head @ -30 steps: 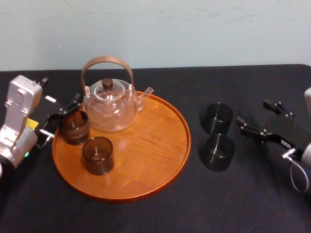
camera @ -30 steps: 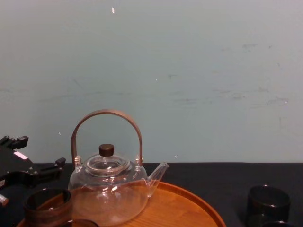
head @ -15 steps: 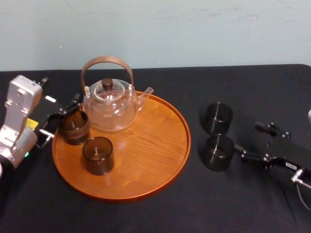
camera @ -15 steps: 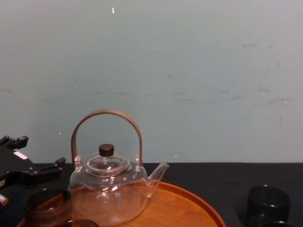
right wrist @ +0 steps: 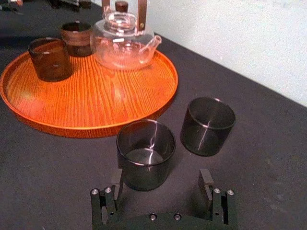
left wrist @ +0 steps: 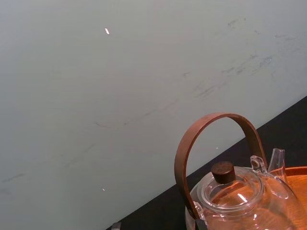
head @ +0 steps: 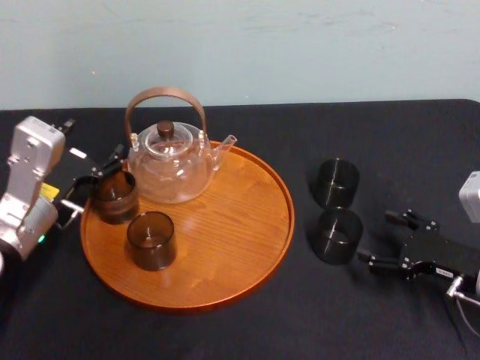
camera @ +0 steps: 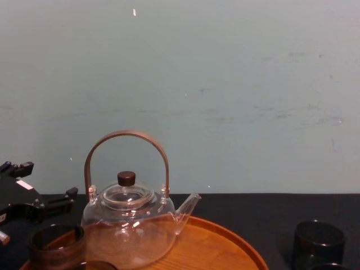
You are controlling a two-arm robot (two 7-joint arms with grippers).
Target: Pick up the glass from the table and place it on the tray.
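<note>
Two dark glasses stand on the black table right of the tray, a far glass (head: 337, 182) and a near glass (head: 337, 235) (right wrist: 145, 154). My right gripper (head: 381, 240) (right wrist: 161, 184) is low on the table just right of the near glass, open, its fingertips still short of having that glass between them. The round orange-brown tray (head: 225, 259) (right wrist: 86, 103) carries a clear teapot (head: 169, 161) and two brown glasses (head: 114, 196) (head: 151, 240). My left gripper (head: 88, 186) hovers open at the tray's left rim, beside the rear brown glass.
The teapot's tall brown handle (camera: 126, 138) rises over the tray's back left part. The tray's right half (head: 247, 217) is bare wood. A pale wall (camera: 225, 84) closes the table's far edge. Black cloth (head: 390, 142) lies bare behind the two dark glasses.
My right gripper has dropped and slid nearer and leftward, from beside the far glass to the near glass, staying open. The left arm and all glasses are unmoved.
</note>
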